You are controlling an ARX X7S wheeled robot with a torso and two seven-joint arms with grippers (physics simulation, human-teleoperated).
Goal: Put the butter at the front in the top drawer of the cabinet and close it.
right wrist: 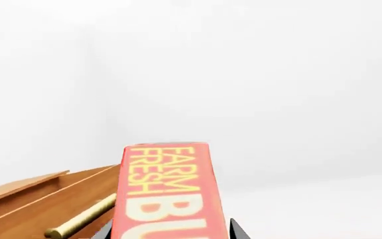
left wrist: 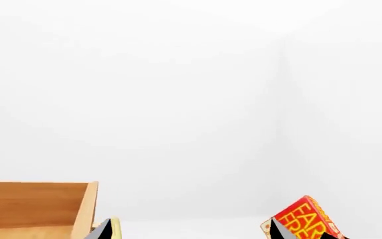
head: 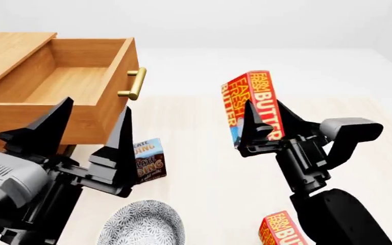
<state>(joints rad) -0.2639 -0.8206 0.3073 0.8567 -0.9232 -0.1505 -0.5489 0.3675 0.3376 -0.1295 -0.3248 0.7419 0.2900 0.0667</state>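
My right gripper (head: pixel 269 122) is shut on a red-and-orange butter carton (head: pixel 254 99), holding it upright above the floor, right of the cabinet (head: pixel 5 51). Up close, the butter carton (right wrist: pixel 167 191) fills the space between the right gripper (right wrist: pixel 167 234) jaws. The top drawer (head: pixel 80 76) stands pulled open, its inside showing nothing, brass handle (head: pixel 133 84) facing the carton. My left gripper (head: pixel 87 132) hangs open in front of the drawer, nothing between its fingers. Its wrist view shows the drawer's corner (left wrist: pixel 38 206) and the butter carton (left wrist: pixel 307 219).
A second identical butter carton (head: pixel 281 232) lies at the bottom edge beside my right arm. A chocolate pudding box (head: pixel 148 161) stands on the floor under the drawer front. A patterned bowl (head: pixel 141 224) sits near the front, by my left arm.
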